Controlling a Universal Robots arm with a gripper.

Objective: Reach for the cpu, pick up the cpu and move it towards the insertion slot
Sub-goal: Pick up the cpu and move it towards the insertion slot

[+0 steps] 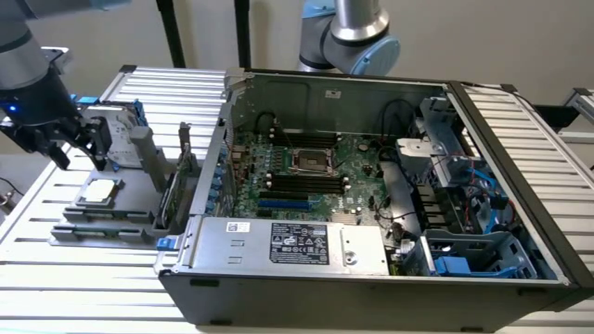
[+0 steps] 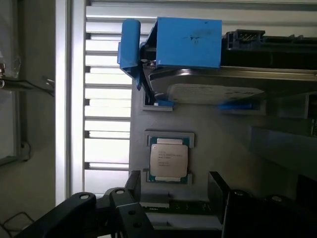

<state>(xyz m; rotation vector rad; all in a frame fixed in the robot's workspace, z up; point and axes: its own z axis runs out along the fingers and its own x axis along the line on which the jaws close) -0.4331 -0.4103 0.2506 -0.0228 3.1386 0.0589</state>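
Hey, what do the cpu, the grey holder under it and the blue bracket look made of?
The cpu: metal lid, pale silver sheen with printed text, on a greenish board rim. The grey holder: probably matte plastic, uniform dull grey. The blue bracket: likely moulded plastic, solid colour, slight gloss.

cpu (image 1: 99, 191) (image 2: 169, 161): your silver-grey square chip, lying flat in a grey tray (image 1: 102, 233).
insertion slot (image 1: 314, 161): silvery square frame, dark centre, well apart.

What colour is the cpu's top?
Silver-grey, with a thin darker rim; the wrist view shows the cpu best.
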